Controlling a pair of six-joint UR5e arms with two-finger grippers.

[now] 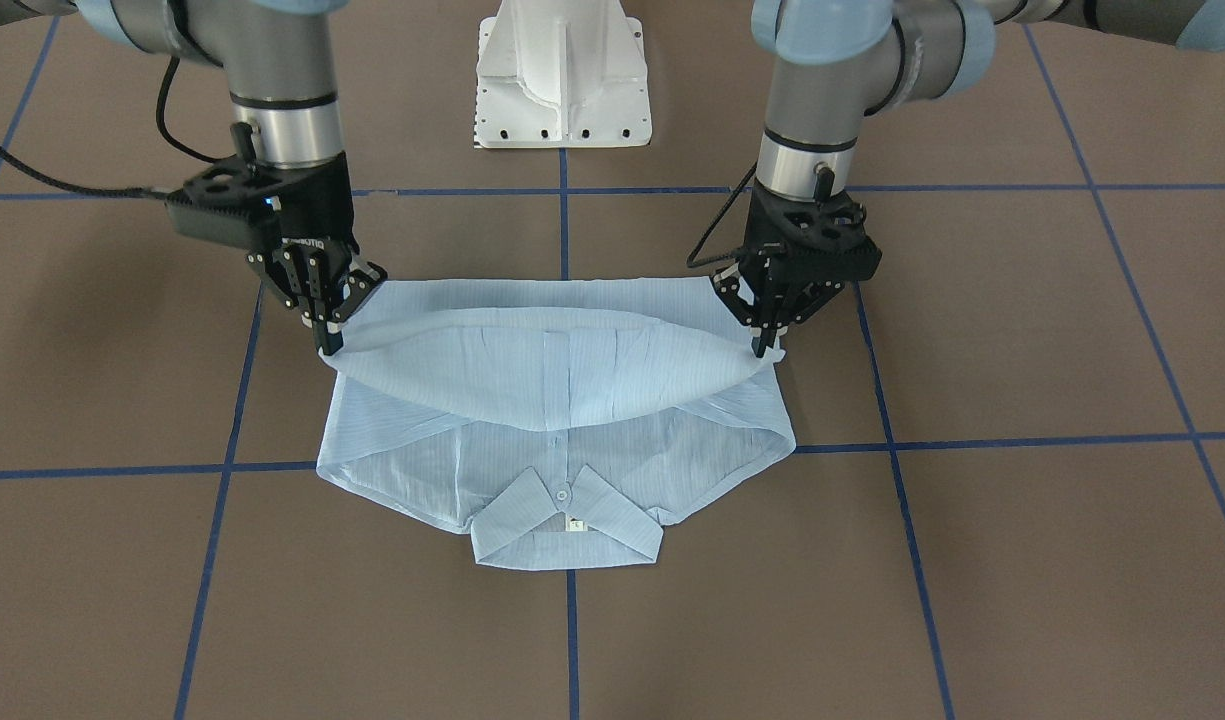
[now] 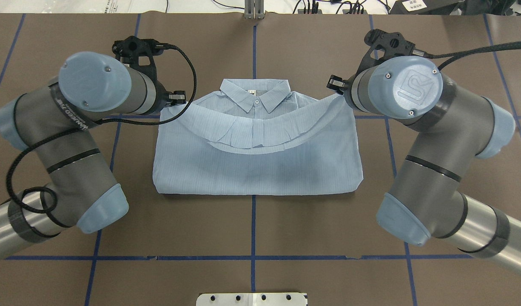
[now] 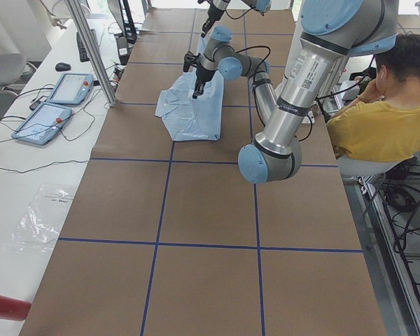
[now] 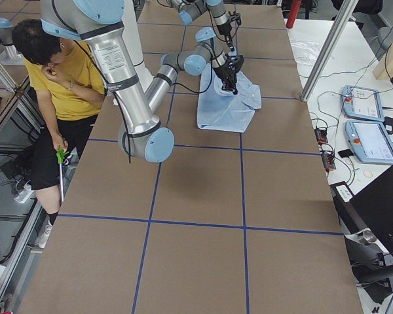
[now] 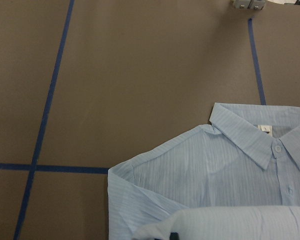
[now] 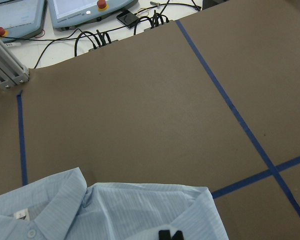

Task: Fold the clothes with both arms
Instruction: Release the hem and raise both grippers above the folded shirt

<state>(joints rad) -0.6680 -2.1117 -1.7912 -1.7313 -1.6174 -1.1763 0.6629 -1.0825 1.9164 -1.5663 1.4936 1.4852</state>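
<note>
Exterior front-facing: one shirt (image 1: 562, 395); left claw (image 1: 768, 346) and right claw (image 1: 328, 342) pinch it.

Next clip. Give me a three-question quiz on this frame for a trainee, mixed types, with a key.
1. True or false: the collar of the shirt lies on the side away from the robot's base.
2. What does the left gripper pinch? A) a cuff B) a corner of the raised fold C) nothing
3. Fill in: the right gripper is ___ on the fold's other corner.
Key: 1 true; 2 B; 3 shut.
</note>
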